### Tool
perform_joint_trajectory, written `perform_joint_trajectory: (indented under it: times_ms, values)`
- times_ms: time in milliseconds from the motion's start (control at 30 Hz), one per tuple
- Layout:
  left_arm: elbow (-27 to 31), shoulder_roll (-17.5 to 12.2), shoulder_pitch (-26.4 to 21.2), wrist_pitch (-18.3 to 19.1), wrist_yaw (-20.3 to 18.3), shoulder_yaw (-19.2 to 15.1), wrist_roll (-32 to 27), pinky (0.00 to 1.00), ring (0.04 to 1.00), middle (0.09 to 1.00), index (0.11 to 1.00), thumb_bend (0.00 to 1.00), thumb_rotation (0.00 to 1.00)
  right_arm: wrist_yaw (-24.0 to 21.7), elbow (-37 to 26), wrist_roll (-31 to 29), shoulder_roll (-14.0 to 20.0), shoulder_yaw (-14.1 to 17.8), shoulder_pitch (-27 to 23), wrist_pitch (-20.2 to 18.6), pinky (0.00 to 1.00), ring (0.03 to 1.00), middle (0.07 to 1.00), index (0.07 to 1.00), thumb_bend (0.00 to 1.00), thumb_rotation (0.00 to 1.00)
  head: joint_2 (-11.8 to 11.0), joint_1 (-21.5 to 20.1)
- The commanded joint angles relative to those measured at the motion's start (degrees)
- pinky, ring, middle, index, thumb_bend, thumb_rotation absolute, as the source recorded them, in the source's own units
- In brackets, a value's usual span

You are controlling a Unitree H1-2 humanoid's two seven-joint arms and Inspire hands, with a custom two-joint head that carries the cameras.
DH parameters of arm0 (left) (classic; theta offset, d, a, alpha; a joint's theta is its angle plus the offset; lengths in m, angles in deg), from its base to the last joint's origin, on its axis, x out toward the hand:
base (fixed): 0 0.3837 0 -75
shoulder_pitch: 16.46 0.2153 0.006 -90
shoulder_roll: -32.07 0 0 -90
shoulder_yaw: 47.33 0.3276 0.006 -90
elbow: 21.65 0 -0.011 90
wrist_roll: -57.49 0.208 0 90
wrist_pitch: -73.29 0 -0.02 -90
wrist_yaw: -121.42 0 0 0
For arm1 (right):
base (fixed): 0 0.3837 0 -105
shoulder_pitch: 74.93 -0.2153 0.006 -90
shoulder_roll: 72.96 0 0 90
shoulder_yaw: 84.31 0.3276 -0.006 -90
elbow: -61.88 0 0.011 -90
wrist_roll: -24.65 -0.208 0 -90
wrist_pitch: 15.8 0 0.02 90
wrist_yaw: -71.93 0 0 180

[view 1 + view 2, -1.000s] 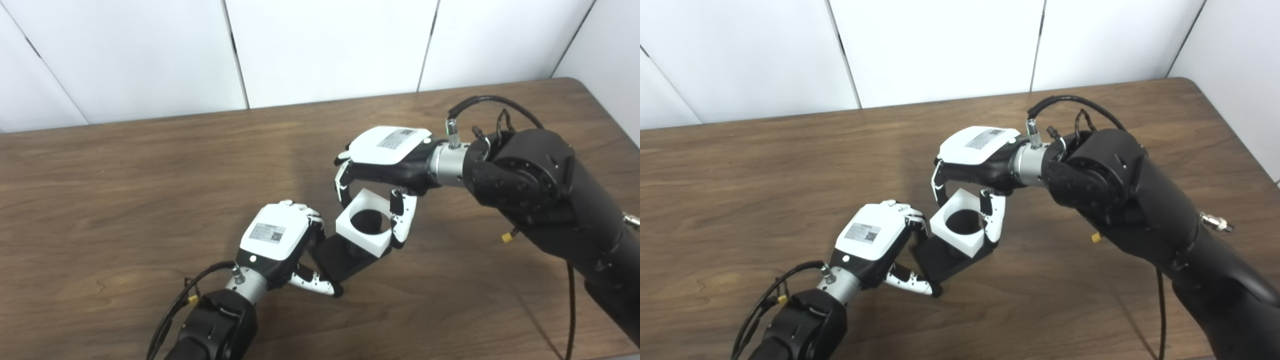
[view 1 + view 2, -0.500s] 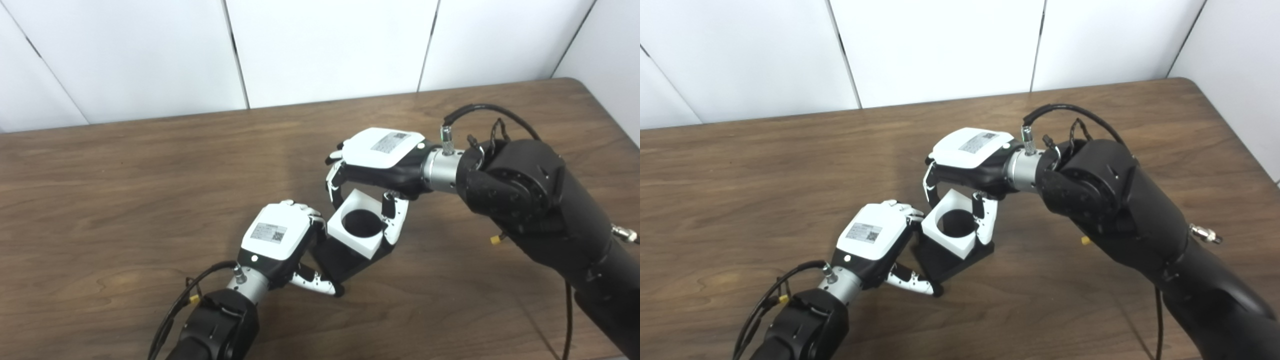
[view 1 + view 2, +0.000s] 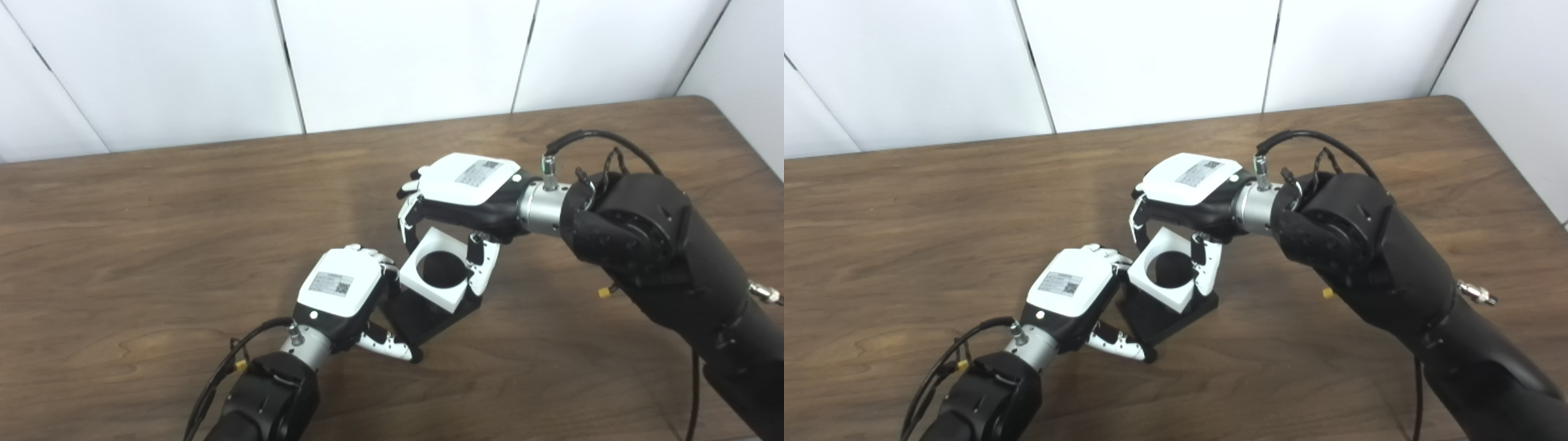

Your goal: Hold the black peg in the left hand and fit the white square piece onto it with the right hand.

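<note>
Since 1 second earlier, the white square plastic piece with a round hole [image 3: 440, 274] has been carried a little toward the left edge of the brown wooden table [image 3: 153, 233] and is now held directly above the black peg on its flat black base [image 3: 429, 315], close beside the left hand [image 3: 343, 294]. The piece is pinched by the right hand [image 3: 456, 202], whose fingers [image 3: 407, 223] are closed on its far-left side and whose thumb is pressed against its near-right side. The black base is rested on the table near the middle and is gripped at its left end by the left hand, the fingers curled over it. The peg top is hidden beneath the piece, so contact cannot be told.
</note>
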Motion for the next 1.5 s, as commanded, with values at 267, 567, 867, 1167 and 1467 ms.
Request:
perform_joint_trajectory:
  times_ms: [267, 567, 867, 1167, 1467]
  values:
    - [-1.87, 0.13, 1.11, -0.68, -3.20, 1.99, 1.13, 0.88, 0.835, 0.775, 0.492, 0.51, 0.07, 0.30, 2.89, -0.32, 1.21, 1.28, -1.35, 2.33, 0.99, 0.933, 0.787, 0.485, 0.52, 0.13, 0.12, -0.01]
    - [-1.72, -0.14, 1.13, -0.85, -2.92, 1.85, 0.72, 0.87, 0.828, 0.771, 0.491, 0.51, 0.06, -1.53, 3.05, -0.36, 2.12, 1.73, -2.16, 2.33, 0.98, 0.940, 0.787, 0.487, 0.52, 0.13, 0.52, -0.31]
    - [-1.81, -0.21, 1.03, -0.71, -3.11, 1.95, 0.93, 0.87, 0.828, 0.773, 0.491, 0.51, 0.07, -2.69, 3.06, -0.09, 2.34, 2.03, -2.82, 2.28, 0.97, 0.943, 0.789, 0.487, 0.52, 0.13, 0.65, -0.41]
    - [-1.62, -0.10, 0.99, -0.55, -3.63, 2.00, 1.01, 0.87, 0.832, 0.777, 0.491, 0.51, 0.07, -2.53, 2.83, 0.09, 2.10, 2.48, -2.33, 2.03, 0.96, 0.941, 0.786, 0.487, 0.52, 0.13, 0.76, -0.37]
    - [-1.40, -0.18, 1.00, -0.67, -3.45, 1.98, 1.02, 0.87, 0.829, 0.772, 0.491, 0.51, 0.06, -2.48, 2.97, 1.16, 1.43, 2.22, -1.62, 1.49, 0.97, 0.938, 0.801, 0.654, 0.86, 0.20, 0.87, -0.39]
